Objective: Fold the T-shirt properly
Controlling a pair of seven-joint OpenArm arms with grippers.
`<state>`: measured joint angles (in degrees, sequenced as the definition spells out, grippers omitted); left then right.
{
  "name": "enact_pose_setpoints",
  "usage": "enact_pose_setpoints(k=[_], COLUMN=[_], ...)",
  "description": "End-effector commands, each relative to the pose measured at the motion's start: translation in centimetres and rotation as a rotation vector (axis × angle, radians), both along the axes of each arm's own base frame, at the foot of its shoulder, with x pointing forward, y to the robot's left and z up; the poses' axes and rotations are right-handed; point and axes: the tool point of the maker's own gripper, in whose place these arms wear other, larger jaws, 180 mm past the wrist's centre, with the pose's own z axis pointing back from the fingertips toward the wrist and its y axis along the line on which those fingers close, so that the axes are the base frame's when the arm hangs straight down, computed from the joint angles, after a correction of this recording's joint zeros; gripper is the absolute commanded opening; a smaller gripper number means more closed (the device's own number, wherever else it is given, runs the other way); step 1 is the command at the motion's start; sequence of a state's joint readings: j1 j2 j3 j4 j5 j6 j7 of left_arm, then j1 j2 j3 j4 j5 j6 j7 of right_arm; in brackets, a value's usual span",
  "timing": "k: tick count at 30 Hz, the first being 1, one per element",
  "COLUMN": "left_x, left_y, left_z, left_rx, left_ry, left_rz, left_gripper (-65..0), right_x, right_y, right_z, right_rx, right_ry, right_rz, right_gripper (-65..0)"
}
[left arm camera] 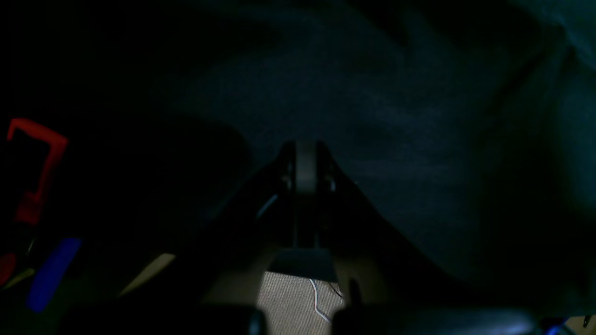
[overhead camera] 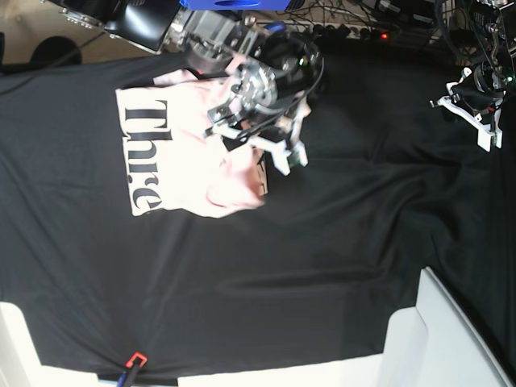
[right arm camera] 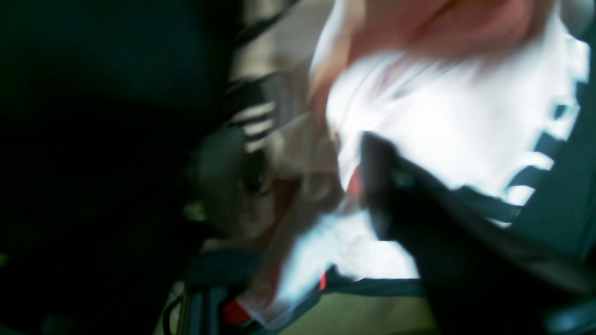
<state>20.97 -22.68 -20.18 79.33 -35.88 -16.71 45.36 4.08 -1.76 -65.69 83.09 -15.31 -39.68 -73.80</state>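
Half the job looks done at best: the T-shirt [overhead camera: 173, 149] lies bunched under and beside the right claw [overhead camera: 284, 157], lettering up, one edge folded over but untidy. That claw's fingers look spread, gripping nothing I can see. The left claw [overhead camera: 482, 121] sits shut, well apart, over bare black cloth [overhead camera: 322, 266]

left gripper [overhead camera: 486, 137] closed, right gripper [overhead camera: 286, 157] spread — extended

The T-shirt [overhead camera: 173, 153] looks like soft matt cotton, pale pink with flat black print. Table cloth [overhead camera: 347, 226] is matt black fabric, lightly wrinkled. At 5 o'clock, smooth white board [overhead camera: 439, 347], slightly glossy.
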Motion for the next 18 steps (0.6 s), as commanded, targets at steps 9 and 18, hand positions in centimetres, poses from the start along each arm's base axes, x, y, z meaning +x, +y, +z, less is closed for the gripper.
enact_pose_setpoints(k=[9,18], left_x=[0.8,1.0], left_y=[0.9,0.8], left_z=[1.1,1.1], left_rx=[0.026,0.024], left_ry=[-0.032,-0.036], left_rz=[-0.006,-0.008], left_gripper=[-65.0,-65.0], right_x=[4.4,6.0], right_y=[-0.6,-6.8], right_z=[8.7,7.7], right_rx=[0.172,0.162], right_ry=[-0.273,-0.352], right_rz=[-0.063,-0.216], right_gripper=[-24.5,-64.6])
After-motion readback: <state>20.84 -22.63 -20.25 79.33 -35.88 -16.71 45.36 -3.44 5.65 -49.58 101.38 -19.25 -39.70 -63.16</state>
